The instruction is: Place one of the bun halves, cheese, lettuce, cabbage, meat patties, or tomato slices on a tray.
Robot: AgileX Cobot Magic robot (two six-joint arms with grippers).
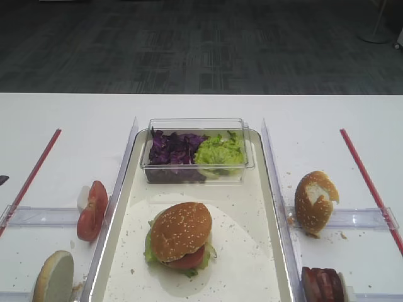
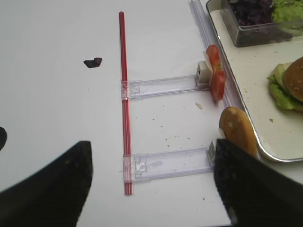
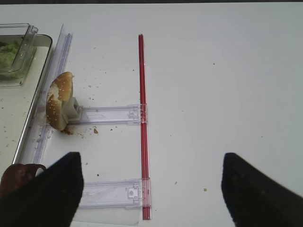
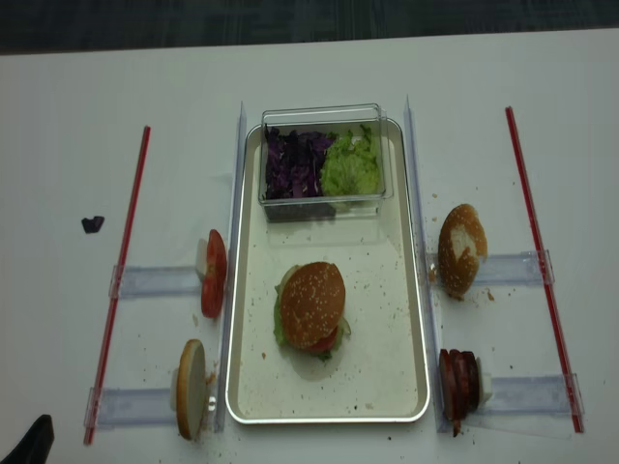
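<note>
Both end effectors hung above the white counter (image 1: 189,107) with nothing between their dark fingers. Seen from the right wrist, the right end effector (image 3: 151,189) stood spread wide, one finger (image 3: 47,194) at each lower corner of the view, touching nothing. From the left wrist, the left end effector (image 2: 151,184) looked equally released, though only its finger bases showed, so I took that with some caution.

One long cream-white tray with a raised metallic rim (image 4: 416,290) lay in the middle of the counter. On it sat one golden-brown sesame-dotted bun top (image 4: 312,304), crowning a stack with a crinkly light-green lettuce leaf (image 4: 280,324) and a red tomato slice (image 4: 329,340) peeking out beneath.

One small clear plastic tub (image 4: 324,159) at the tray's far end held dark purple shredded cabbage (image 4: 290,164) beside more lettuce.

Left of the tray stood a small upright group of red tomato slices (image 4: 213,273) and one pale flat-faced bun half (image 4: 190,387). Right of it stood one brown bun half with a torn white patch (image 4: 459,247) and a stack of dark reddish-brown meat patties (image 4: 459,382), perhaps three.

Two red strips (image 4: 121,280) ran along the counter's sides.
</note>
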